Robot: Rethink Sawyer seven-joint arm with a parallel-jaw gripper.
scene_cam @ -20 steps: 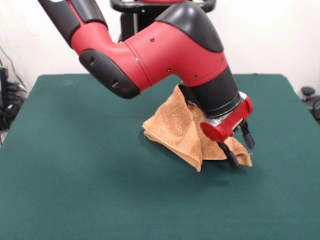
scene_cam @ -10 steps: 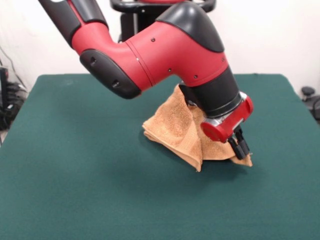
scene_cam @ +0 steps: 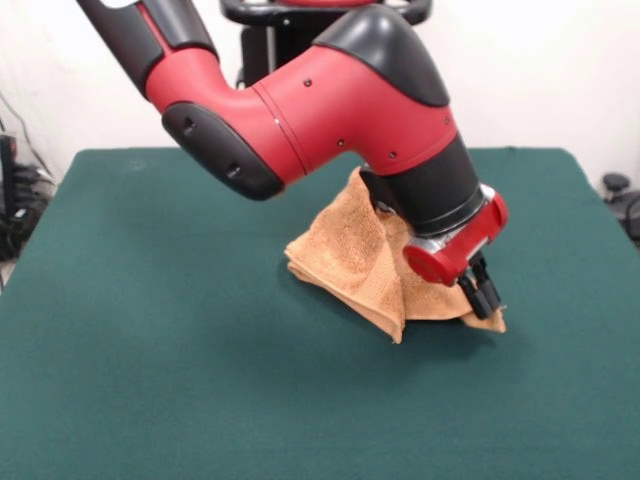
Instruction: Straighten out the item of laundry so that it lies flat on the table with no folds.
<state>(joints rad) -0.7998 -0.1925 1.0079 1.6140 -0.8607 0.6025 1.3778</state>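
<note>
The orange-tan towel [scene_cam: 352,256] lies folded and bunched on the green table [scene_cam: 150,330], near its middle, partly hidden behind the arm. My gripper [scene_cam: 483,300] hangs from the red wrist at the towel's front right corner. Its black fingers [scene_cam: 487,292] are closed together a little above that corner. The towel's tag is not visible.
The red and black arm [scene_cam: 320,100] comes down from the upper left and hides the towel's back part. Bare green felt lies on all sides of the towel. Dark equipment stands off the table's right edge [scene_cam: 620,195].
The gripper's fingers were spread over the towel's corner one second ago and have closed above it. The arm and the towel have hardly moved.
</note>
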